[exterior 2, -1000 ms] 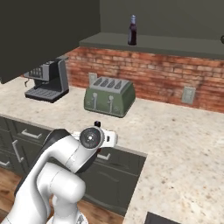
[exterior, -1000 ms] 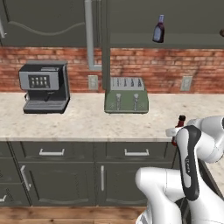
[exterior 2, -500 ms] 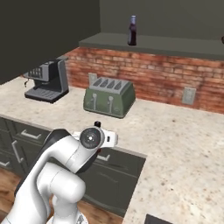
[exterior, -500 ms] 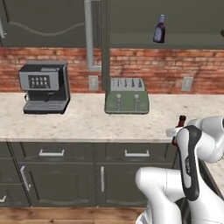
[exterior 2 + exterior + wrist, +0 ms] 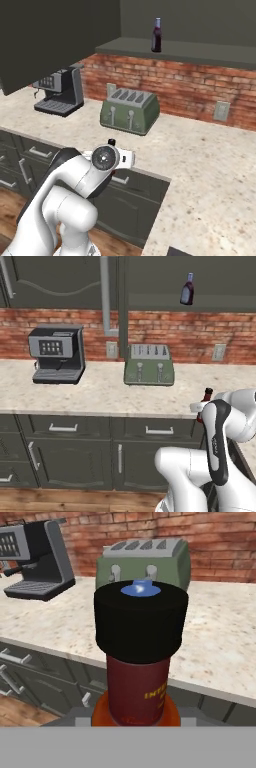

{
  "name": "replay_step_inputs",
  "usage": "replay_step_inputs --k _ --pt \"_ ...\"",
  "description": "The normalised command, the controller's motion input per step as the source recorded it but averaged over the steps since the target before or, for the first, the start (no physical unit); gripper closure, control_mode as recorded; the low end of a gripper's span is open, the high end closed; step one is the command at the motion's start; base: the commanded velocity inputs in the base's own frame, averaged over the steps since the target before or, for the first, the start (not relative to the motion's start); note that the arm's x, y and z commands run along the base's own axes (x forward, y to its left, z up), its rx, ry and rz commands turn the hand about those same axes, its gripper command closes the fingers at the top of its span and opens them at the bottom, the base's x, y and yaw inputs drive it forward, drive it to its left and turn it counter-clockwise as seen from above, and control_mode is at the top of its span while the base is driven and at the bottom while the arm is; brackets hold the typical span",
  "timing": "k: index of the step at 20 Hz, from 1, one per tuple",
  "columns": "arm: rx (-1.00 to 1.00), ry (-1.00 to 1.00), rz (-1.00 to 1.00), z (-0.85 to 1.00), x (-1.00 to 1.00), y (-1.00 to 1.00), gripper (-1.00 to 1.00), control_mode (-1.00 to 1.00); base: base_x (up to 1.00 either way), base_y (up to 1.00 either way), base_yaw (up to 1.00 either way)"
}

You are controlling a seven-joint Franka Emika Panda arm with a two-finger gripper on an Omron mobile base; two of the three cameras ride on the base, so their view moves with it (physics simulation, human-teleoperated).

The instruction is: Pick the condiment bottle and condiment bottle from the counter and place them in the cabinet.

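A dark red condiment bottle (image 5: pixel 137 662) with a black cap fills the hand view, standing upright close before the camera; the gripper's fingertips are hidden there, so I cannot tell how far it is open or whether it has hold. From the left base view its cap and neck (image 5: pixel 206 394) peek out beside the arm, near the front edge of the bench (image 5: pixel 100 393). A second bottle (image 5: pixel 157 35) stands on the cabinet shelf (image 5: pixel 200 52) above; a green toaster (image 5: pixel 130 111) and a coffee machine (image 5: pixel 56 353) sit against the brick wall.
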Motion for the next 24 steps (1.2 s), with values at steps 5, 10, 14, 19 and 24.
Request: replay_step_inputs --k 5,10,14,19,24 --pt "0.00 0.00 0.00 0.00 0.00 0.00 1.00 1.00 0.13 -0.33 0.01" --pt "0.00 0.00 0.00 0.00 0.00 0.00 1.00 1.00 0.42 -0.38 0.00" --pt "0.00 0.00 0.00 0.00 0.00 0.00 1.00 1.00 0.50 -0.33 0.00" --pt "0.00 0.00 0.00 0.00 0.00 0.00 1.00 1.00 0.59 -0.30 0.00" --pt "0.00 0.00 0.00 0.00 0.00 0.00 1.00 1.00 0.69 -0.25 0.00"
